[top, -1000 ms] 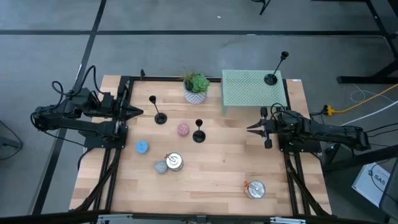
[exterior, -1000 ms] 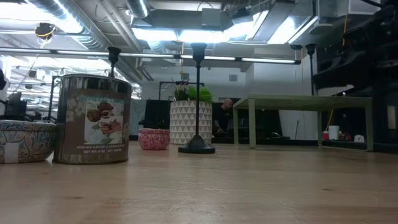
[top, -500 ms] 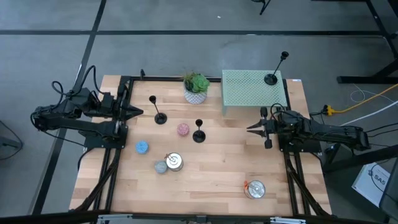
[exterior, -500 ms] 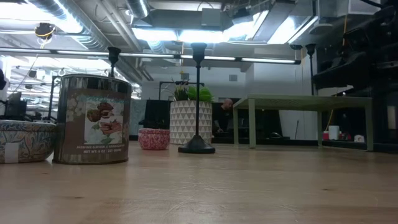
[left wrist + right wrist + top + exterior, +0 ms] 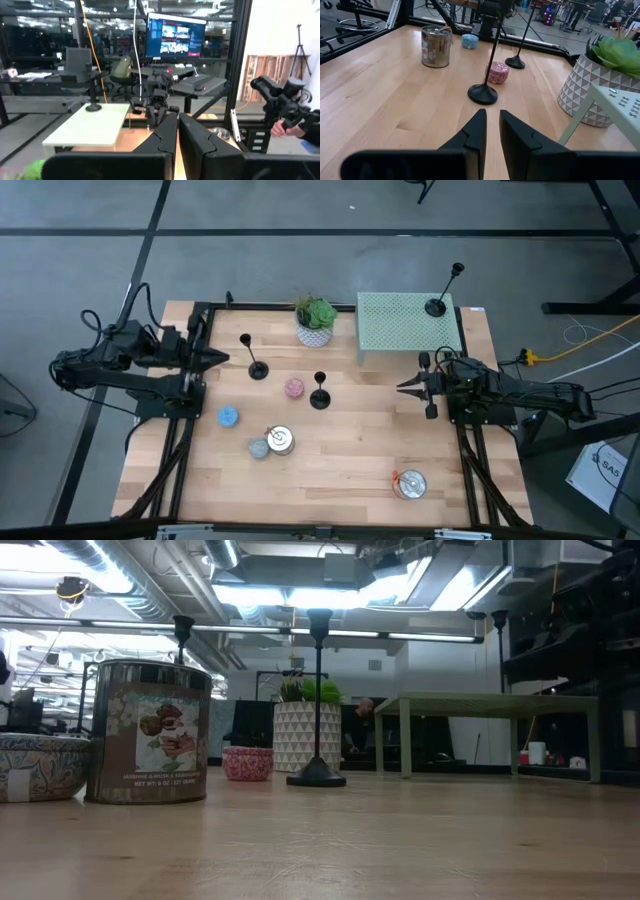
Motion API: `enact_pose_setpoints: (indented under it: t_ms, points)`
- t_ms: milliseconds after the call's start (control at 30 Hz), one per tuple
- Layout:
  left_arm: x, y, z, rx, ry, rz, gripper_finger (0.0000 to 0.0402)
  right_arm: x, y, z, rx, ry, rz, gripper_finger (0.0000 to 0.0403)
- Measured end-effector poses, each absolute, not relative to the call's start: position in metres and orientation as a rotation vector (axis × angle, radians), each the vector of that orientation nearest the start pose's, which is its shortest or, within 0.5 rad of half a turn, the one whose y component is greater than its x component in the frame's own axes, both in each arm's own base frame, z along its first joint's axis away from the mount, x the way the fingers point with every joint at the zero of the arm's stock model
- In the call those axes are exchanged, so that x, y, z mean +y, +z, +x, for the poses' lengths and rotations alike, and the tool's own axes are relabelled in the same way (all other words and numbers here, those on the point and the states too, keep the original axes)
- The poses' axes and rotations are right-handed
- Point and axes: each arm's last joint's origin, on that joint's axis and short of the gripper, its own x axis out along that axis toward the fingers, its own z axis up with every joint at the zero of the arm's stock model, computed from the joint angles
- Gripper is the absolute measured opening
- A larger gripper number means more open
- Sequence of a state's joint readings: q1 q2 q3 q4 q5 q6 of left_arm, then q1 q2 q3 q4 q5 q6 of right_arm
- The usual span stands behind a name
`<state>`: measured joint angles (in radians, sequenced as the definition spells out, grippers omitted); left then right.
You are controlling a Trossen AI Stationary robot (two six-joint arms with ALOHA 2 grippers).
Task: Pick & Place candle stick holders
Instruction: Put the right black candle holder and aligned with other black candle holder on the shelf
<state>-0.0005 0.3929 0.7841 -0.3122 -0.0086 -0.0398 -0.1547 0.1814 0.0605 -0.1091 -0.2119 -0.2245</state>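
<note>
**Three holders upright, both hands empty at the desk edges**

All three candle stick holders stand with their stems vertical, base down and knob up. One [image 5: 256,367] is on the wooden desk [image 5: 340,460] left of centre, a second [image 5: 320,397] stands nearer the middle, just right of the pink candle [image 5: 294,388], and the third [image 5: 437,304] sits on the far right corner of the green perforated stand [image 5: 408,328]. In the right wrist view the middle holder [image 5: 483,93] is closest, and the left one [image 5: 515,61] stands beyond it, well apart.

The left hand [image 5: 219,360] is starting to rise at the left edge of the desk, fingers pressed together and empty. The right hand [image 5: 405,387] sits at the right edge, just near of the green stand, fingers drawn narrow with a thin slit between them, holding nothing.

A potted plant [image 5: 316,321] stands at the far edge, between the left holder and the green stand. A blue candle [image 5: 229,417], a grey candle [image 5: 259,448] and a silver tin [image 5: 280,440] cluster near the left-centre; another tin [image 5: 410,484] lies near the right front. The widest bare wood lies between the middle holder and the right hand, and across the near centre.
</note>
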Motion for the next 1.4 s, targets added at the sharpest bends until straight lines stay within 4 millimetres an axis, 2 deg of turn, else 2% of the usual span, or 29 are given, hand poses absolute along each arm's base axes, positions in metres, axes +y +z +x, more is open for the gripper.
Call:
enact_pose_setpoints:
  t_ms: [133,333,600,800,967,1267,1400]
  points:
    - [0.000,0.358,0.089,-0.031,0.007,-0.042,0.0015,-0.010,0.159,0.104,0.219,0.082,-0.182,0.0054]
    - [0.000,0.345,0.130,0.120,0.005,-0.006,0.0041,-0.010,0.159,0.104,0.219,0.082,-0.182,0.0054]
    - [-0.001,0.325,0.180,0.235,-0.005,0.022,0.0115,-0.010,0.159,0.104,0.218,0.082,-0.182,0.0054]
    - [-0.002,0.308,0.205,0.325,-0.035,0.000,0.0179,-0.010,0.159,0.104,0.218,0.082,-0.182,0.0054]
    - [-0.006,0.295,0.225,0.363,-0.050,0.011,0.0218,-0.010,0.159,0.104,0.218,0.081,-0.174,0.0054]
    - [-0.018,0.275,0.251,0.401,-0.100,0.075,0.0235,-0.010,0.159,0.104,0.219,0.081,-0.174,0.0054]
    - [-0.017,0.266,0.261,0.419,-0.024,0.083,0.0235,-0.010,0.159,0.104,0.219,0.081,-0.173,0.0054]
